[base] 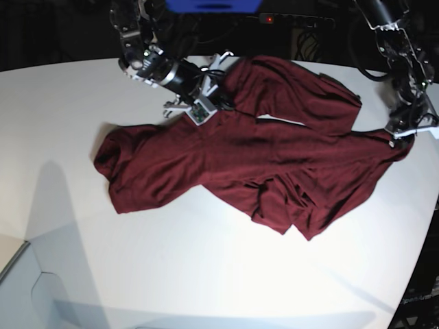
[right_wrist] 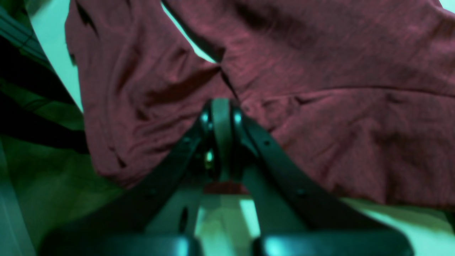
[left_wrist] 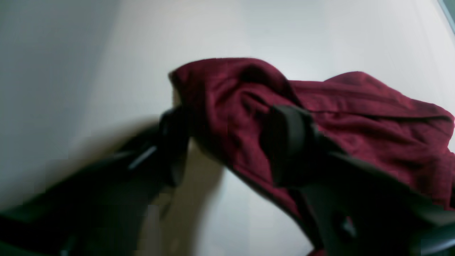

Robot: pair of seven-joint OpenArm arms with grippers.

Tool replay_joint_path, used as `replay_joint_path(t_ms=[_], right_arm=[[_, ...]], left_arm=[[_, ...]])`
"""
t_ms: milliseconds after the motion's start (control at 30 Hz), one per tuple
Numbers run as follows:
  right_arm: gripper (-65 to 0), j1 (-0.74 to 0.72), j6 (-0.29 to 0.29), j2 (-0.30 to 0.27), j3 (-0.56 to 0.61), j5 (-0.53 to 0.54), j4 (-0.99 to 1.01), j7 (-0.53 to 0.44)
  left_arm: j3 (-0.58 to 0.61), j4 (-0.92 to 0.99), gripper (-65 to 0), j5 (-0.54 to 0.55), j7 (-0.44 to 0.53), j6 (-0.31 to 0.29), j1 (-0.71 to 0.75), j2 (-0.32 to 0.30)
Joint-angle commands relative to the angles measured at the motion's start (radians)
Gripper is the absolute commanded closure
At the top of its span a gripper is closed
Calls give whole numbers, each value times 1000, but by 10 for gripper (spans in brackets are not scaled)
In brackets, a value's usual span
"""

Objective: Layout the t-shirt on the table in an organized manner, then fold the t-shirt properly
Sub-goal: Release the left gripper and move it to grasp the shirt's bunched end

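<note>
Sprawling across the white worktop (base: 82, 89) is the t-shirt (base: 274, 171), a dark maroon knit lying rumpled rather than flat. In the base view its body runs from a bunched lobe on that view's left, across the middle, to a wrinkled heap towards the near right; a further fold reaches back to the far edge, and a sliver of bare worktop shows between that fold and the main body.

The right hand (base: 214, 96) is seen at the far edge of the cloth, on the base view's left, its arm slanting down from the rear. In the right wrist view the two dark fingers (right_wrist: 222, 117) are pressed together with no gap between them — clenched — and the tips are held well clear of the table, over the maroon fabric. Whether a pinch of cloth is caught between them cannot be told from these views.

The left hand (base: 401, 133) is found at the base view's right, at the corner of the shirt near the worktop's curved rim. In the left wrist view its fingers (left_wrist: 288, 142) are spread apart, one on each side of a raised ridge of fabric, which shows between and beyond them — the grip appears released, though blur hides whether the cloth is still touched on both sides.
</note>
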State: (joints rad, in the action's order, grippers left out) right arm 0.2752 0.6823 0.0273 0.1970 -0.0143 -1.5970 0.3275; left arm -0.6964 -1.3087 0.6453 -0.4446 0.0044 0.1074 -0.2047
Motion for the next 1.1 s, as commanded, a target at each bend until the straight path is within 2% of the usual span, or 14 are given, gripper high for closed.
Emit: replay_joint_path(t_ms=[0, 200, 300, 400, 500, 600, 733, 867, 1067], right_arm=[[0, -4, 4, 3, 0, 20, -19, -28], [0, -9, 3, 4, 0, 20, -19, -28], [0, -11, 3, 6, 0, 20, -19, -28], [0, -11, 3, 6, 0, 20, -19, -28], [0, -9, 3, 6, -12, 20, -19, -28], [0, -7, 3, 9, -74, 20, -19, -28], [0, -11, 3, 26, -144, 20, -19, -28], [0, -11, 3, 29, -227, 20, -19, -28], [0, 0, 9, -2, -233, 20, -56, -28]], left_arm=[[-6, -19, -354, 9, 23, -4, -15, -20], [-1, -79, -355, 9, 22, -4, -82, -20], [8, -82, -356, 9, 20, -4, -170, -20], [103, -39, -356, -2, 20, -4, -269, -23], [220, 47, -356, -3, 23, -4, -363, -52], [361, 177, -355, -3, 28, -4, -472, -60], [459, 311, -354, -3, 30, -4, -567, -62], [522, 401, -354, -3, 43, -4, -624, -60], [645, 461, -356, -5, 169, -4, -621, -60]])
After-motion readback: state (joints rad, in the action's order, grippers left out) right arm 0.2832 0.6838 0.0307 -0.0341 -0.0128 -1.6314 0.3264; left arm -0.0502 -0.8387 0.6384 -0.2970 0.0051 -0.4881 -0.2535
